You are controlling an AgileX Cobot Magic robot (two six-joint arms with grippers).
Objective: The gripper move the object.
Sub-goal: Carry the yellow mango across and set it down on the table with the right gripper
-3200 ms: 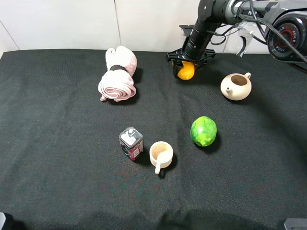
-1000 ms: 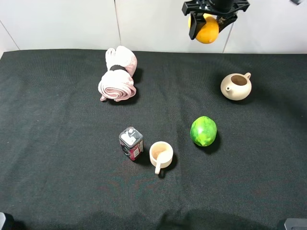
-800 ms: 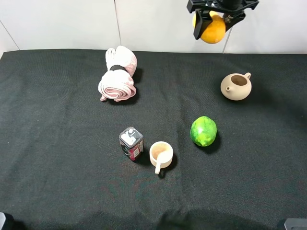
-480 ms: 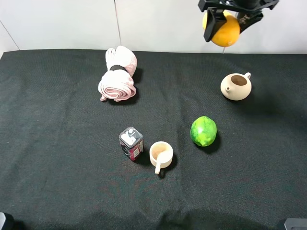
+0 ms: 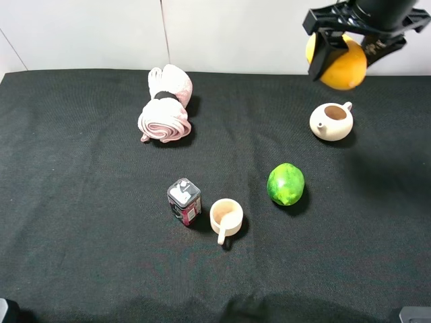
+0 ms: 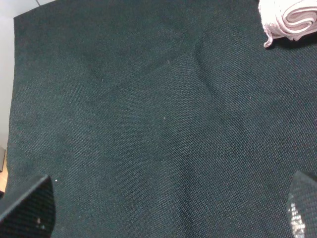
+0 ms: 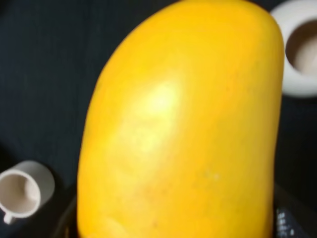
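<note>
Room for moving is widest over the left half and the near strip of the desk [image 5: 81, 256], where plain black cloth runs to the edges. The things sit in the middle and toward the far side.

The right pincer [image 5: 347, 54] is clenched on the mango [image 5: 342, 68] and holds it in the air over the far right part of the desk, near the back edge. In the high view the fruit shows just above the teapot [image 5: 331, 122] and apart from it.

The left pincer [image 6: 164, 206] is released, with its tips spread wide over bare cloth and nothing between them.

Counted:
- one mango
- one green fruit [image 5: 285, 184]
- one teapot
- one handled cup [image 5: 225, 217]
- one small tin [image 5: 184, 200] just beside the cup
- one rolled pink towel [image 5: 166, 104], well apart at the far left of centre
- two pincers, only the right one appearing in the high view

The right arm is cut off by the top edge of the high view. The mango fills the middle of the right wrist view, leaving dark cloth at the sides, slivers of dark finger and parts of the teapot and cup. The left wrist view catches just one corner of the towel. The tin's label is too small to read.
</note>
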